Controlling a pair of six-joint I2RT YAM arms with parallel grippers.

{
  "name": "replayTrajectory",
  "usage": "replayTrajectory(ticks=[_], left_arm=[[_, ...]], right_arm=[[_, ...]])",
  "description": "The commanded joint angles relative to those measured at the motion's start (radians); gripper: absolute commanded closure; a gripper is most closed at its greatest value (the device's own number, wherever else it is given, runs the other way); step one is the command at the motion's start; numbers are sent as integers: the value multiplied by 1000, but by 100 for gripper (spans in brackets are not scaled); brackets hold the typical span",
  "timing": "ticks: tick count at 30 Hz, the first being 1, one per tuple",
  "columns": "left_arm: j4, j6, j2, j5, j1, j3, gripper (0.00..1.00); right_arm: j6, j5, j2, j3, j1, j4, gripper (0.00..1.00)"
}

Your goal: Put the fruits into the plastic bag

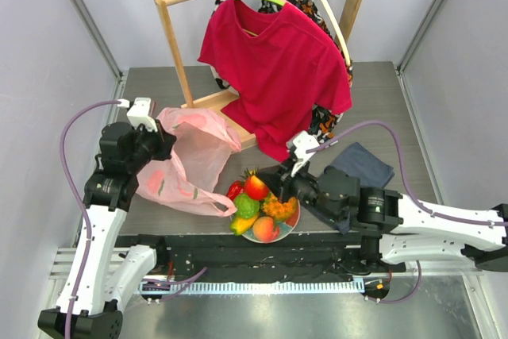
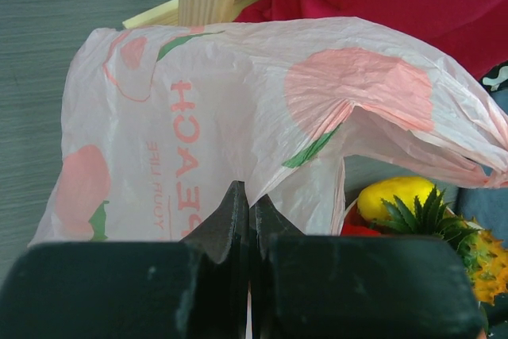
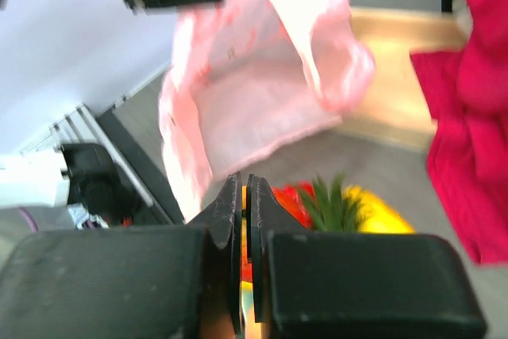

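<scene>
The pink plastic bag (image 1: 190, 156) (image 2: 238, 101) (image 3: 254, 77) hangs lifted at the left. My left gripper (image 1: 168, 147) (image 2: 250, 200) is shut on its film at the rim. The fruits lie heaped on a round plate (image 1: 293, 219): bumpy green fruit (image 1: 246, 206), pineapple (image 1: 279, 208) (image 2: 425, 212) (image 3: 329, 200), peach (image 1: 265, 229), yellow mango (image 1: 240, 224) (image 2: 401, 196) and red pepper (image 1: 235, 190). My right gripper (image 1: 280, 194) (image 3: 244, 188) holds the red apple up over the heap.
A wooden clothes rack (image 1: 176, 45) stands at the back with a red T-shirt (image 1: 274, 69) hanging from it. A folded grey-blue cloth (image 1: 363, 164) lies right of the plate, behind my right arm. The rack's base board (image 1: 213, 102) runs behind the bag.
</scene>
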Motion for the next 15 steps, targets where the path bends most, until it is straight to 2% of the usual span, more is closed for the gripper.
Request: replayTrajectory(ticks=[1, 6, 11, 15], left_arm=[[57, 18, -13, 39, 5, -3, 100], [66, 15, -11, 76, 5, -5, 100], [75, 14, -19, 111, 5, -8, 100], [95, -6, -25, 134, 7, -9, 100]], right_arm=[[-168, -3, 141, 151, 3, 147, 99], [-280, -76, 294, 286, -40, 222, 99], [-270, -278, 486, 375, -173, 266, 99], [-261, -338, 587, 429, -203, 268, 99]])
